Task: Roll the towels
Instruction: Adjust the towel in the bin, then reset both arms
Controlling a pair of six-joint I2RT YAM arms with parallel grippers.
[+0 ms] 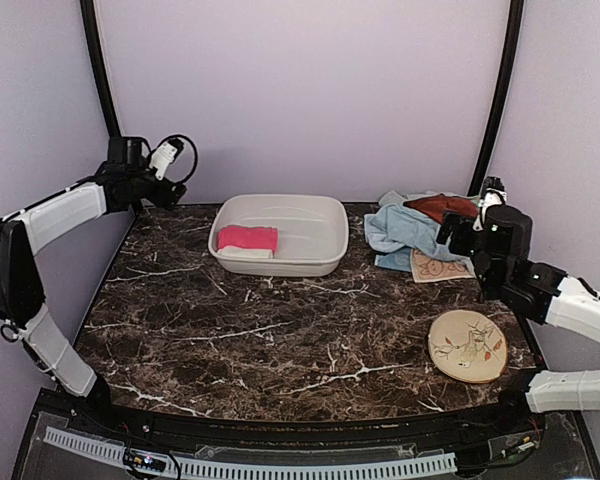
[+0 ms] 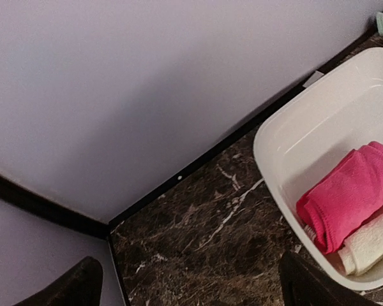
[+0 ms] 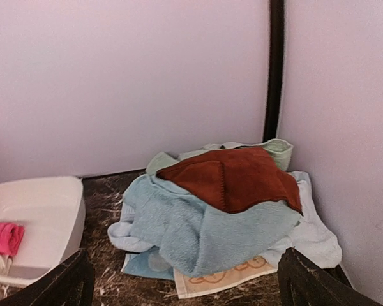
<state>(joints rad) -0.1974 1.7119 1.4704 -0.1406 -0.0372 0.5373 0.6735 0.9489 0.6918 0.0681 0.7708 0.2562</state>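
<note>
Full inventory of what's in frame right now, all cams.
basin: one, white, far centre of table
pink towel: one, bright pink, rolled, left end of basin
cream-white towel: one, rolled, in basin against the pink towel's near side
light blue towel: one, unrolled, heap in far right corner
rust-brown towel: one, on top of heap
patterned beige towel: one, beige with orange pattern, under heap's near edge
pale green cloth: one, back of heap, mostly hidden
disc: one, beige, leaf pattern, near right
table: one, dark brown marble
left claw: black, open, empty, far left corner
right claw: black, open, empty, facing heap
</note>
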